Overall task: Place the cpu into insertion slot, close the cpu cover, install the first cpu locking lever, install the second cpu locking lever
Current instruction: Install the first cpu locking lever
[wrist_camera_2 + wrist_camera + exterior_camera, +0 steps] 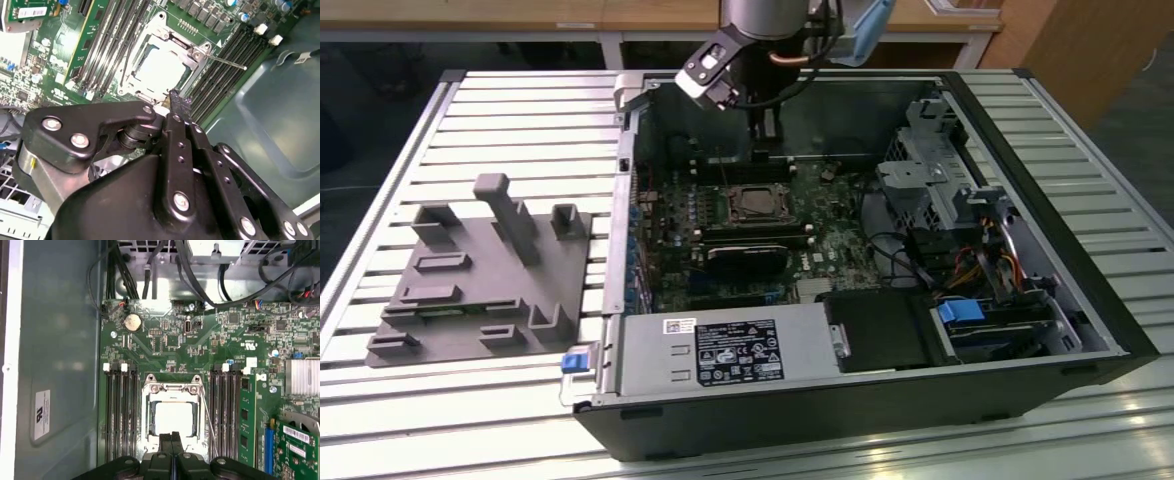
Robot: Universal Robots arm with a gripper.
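one step seems in hand: seating a locking lever. look inside the open black metal computer case (854,425), down on the green circuit board (165,357). find the black jointed gripper (172,437) low over that board, pinched to a narrow blade with nothing held, tips just beside one edge of the small square silver-rimmed insertion slot (754,204); cannot tell whether touching. note the thin silvery square cpu cover (149,415) lying flat over the slot, and the pale silvery-beige square cpu (173,417) seated inside, showing through the cut-out. note too the thin bare wire lever (227,61) slanting out from the cover's corner over the long black memory slots (120,410), apparently not latched. to do it well, by this reading: use the pinched tips as a pusher, meet the wire near its free end, press down and sideways in one smooth sweep back against the socket's side, and stay off the cover and the chip face. beware of slipping off so thin a rod.

around it, from the big down: slatted pale metal table (480,100) under everything; grey moulded fixture plate (480,270) with posts, well apart on the exterior view's left; silvery power supply box (647,370); black cable bundles (200,280) near the board's edge; finned silver heat sink (302,376); round silver coin cell (132,321). mind the case wall and cables for the wrist, and the memory slots flanking the socket, closest to the lever's path.
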